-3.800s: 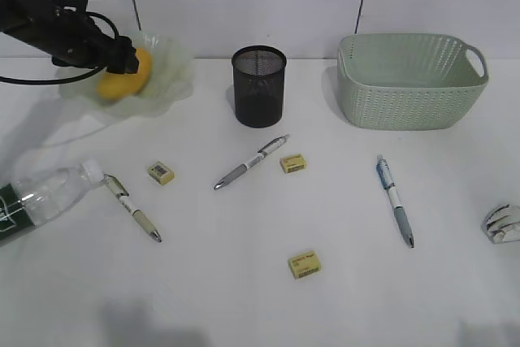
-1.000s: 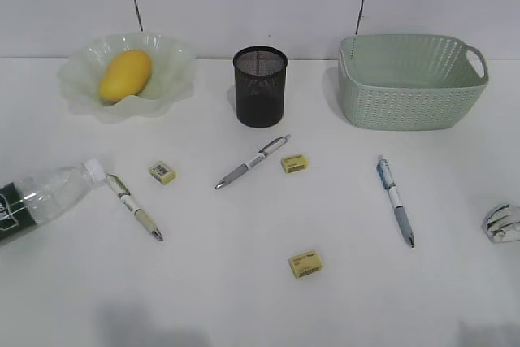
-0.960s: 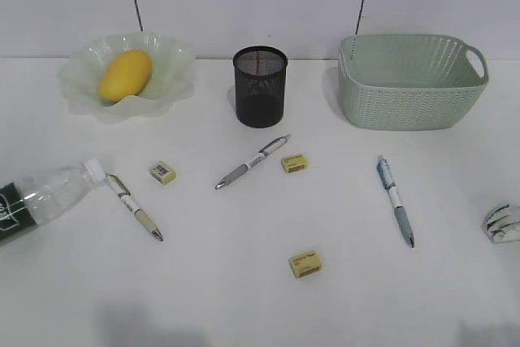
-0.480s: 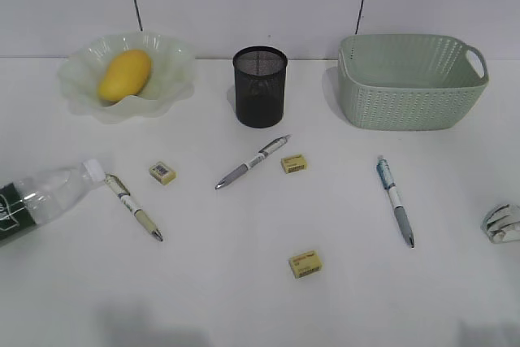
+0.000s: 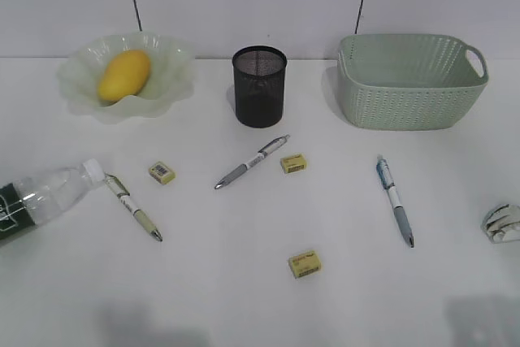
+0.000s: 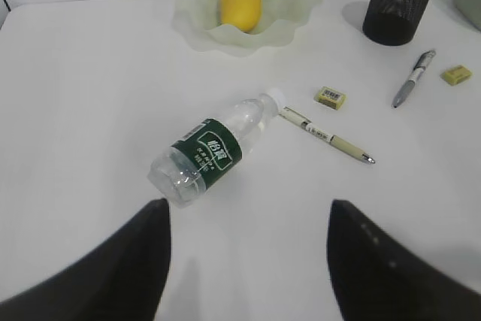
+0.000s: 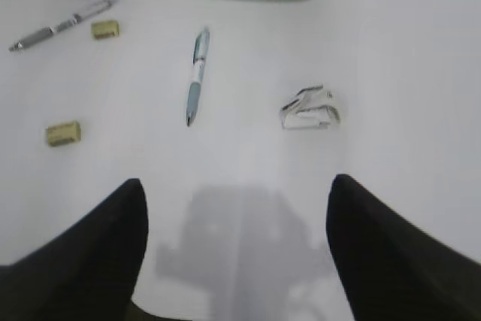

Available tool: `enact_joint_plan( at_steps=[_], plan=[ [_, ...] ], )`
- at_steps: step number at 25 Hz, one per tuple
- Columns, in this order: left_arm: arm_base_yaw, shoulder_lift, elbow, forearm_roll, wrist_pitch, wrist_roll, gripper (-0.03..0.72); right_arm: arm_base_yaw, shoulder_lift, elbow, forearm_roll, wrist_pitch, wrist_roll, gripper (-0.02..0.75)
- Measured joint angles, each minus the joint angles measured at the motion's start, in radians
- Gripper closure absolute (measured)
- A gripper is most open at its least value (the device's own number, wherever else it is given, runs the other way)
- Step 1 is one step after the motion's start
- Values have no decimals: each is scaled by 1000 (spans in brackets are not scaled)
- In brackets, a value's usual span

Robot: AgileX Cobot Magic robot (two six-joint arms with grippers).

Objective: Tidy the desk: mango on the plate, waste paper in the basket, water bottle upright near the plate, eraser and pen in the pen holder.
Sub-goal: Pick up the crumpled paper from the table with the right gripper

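Nearest the left gripper (image 6: 244,261), its jaws spread and empty, lies the water bottle (image 6: 213,149) on the desk (image 5: 244,298). Right gripper (image 7: 237,253), equally wide, faces the waste paper (image 7: 310,108). Farther off, the mango (image 5: 123,75) rests on the plate (image 5: 171,79).

Only the two grippers show, each seen from its own wrist camera. The left gripper (image 6: 248,261) appears as two matte black fingers (image 6: 113,276) rising from the bottom edge, broad at the base and tapering to rounded tips; the right-hand one carries a few faint small dots near its tip. The right gripper (image 7: 237,253) looks much the same: two plain black fingers (image 7: 83,253) with smooth rounded outlines, slightly blurred. No cables, screws or lettering can be made out on either.
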Motion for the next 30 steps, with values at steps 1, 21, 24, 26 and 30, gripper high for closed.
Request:
enact_joint_plan(
  at_steps=[1, 21, 24, 26, 30],
  plan=[
    [0, 0, 0, 0, 0, 0, 190, 0, 33, -4, -3, -9, 0, 154],
    [0, 0, 0, 6, -2, 0, 190, 0, 726, -63, -16, -264, 97, 154],
    [0, 0, 0, 6, -2, 0, 190, 0, 776, -101, -17, -250, 97, 154],
    [0, 0, 0, 6, -3, 0, 190, 0, 807, -123, -17, -251, 96, 154],
    [11, 0, 0, 6, -3, 0, 190, 0, 862, -149, -17, -253, 94, 154]
  ],
)
